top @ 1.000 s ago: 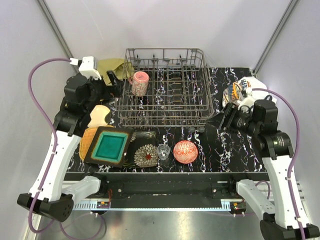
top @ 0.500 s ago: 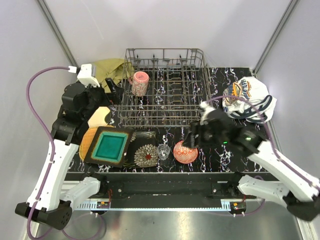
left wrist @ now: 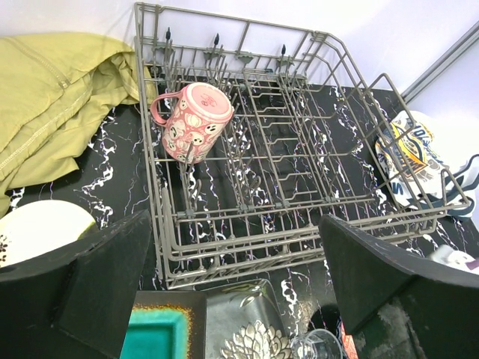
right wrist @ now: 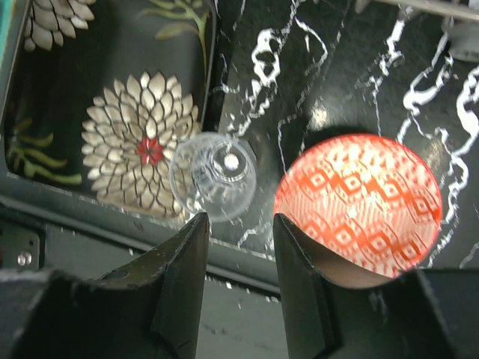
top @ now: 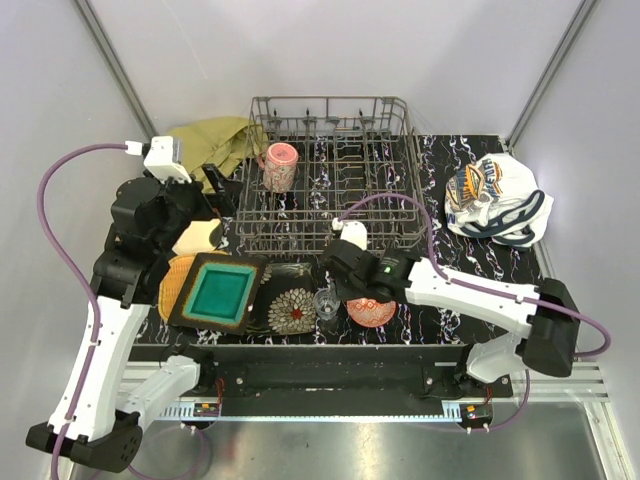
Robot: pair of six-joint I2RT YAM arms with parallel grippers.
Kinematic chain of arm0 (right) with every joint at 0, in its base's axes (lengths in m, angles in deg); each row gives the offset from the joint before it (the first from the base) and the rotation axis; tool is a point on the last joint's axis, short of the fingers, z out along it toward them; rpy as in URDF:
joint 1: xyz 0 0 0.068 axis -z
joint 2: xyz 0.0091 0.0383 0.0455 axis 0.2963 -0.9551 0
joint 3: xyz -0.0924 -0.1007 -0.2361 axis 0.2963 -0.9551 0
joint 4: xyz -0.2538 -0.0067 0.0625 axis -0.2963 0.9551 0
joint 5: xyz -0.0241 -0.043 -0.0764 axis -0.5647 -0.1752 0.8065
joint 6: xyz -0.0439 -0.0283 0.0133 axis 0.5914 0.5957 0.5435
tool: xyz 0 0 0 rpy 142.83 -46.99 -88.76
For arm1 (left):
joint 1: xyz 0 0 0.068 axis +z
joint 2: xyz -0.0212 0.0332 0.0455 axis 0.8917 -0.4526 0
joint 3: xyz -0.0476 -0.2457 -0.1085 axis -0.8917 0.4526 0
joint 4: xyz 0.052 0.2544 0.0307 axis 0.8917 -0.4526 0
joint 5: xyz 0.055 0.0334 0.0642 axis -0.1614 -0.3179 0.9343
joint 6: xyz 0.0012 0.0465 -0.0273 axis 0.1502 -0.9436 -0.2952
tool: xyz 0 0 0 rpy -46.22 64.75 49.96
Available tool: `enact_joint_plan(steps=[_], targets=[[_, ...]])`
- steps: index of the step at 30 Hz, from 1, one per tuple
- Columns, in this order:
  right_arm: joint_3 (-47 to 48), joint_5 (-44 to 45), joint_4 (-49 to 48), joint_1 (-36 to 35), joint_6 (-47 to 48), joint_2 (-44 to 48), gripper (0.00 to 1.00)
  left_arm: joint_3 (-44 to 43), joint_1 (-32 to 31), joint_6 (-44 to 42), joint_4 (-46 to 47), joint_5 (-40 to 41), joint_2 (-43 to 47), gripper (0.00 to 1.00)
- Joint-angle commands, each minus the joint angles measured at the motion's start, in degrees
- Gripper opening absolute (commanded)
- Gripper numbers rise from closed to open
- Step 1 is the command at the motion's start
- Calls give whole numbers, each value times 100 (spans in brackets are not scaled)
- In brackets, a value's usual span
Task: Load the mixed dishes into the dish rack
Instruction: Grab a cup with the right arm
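Jaws on the left gripper (left wrist: 239, 292) stand wide apart with nothing between them, near the left side of the dish rack (left wrist: 299, 206) — the pink cup (left wrist: 193, 120) lies inside along that side. The right gripper (right wrist: 236, 258) shows a narrower gap, holding nothing, over the clear glass (right wrist: 213, 176) and red bowl (right wrist: 358, 209) — 2 dishes just beside each other at the table's (right wrist: 254, 97) near edge.

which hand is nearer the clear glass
Right. The right hand hangs close above the glass, next to the red bowl. The left hand is far off, at the dish rack's left side.
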Motion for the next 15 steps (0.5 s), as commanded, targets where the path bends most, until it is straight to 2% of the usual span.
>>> enact_joint_plan(steps=[1, 15], targets=[[195, 392, -464, -87, -24, -294, 47, 82, -9, -67, 81, -108, 82, 99], [-183, 444, -894, -79, -24, -786, 47, 205, -9, -5, 107, -160, 144, 99]])
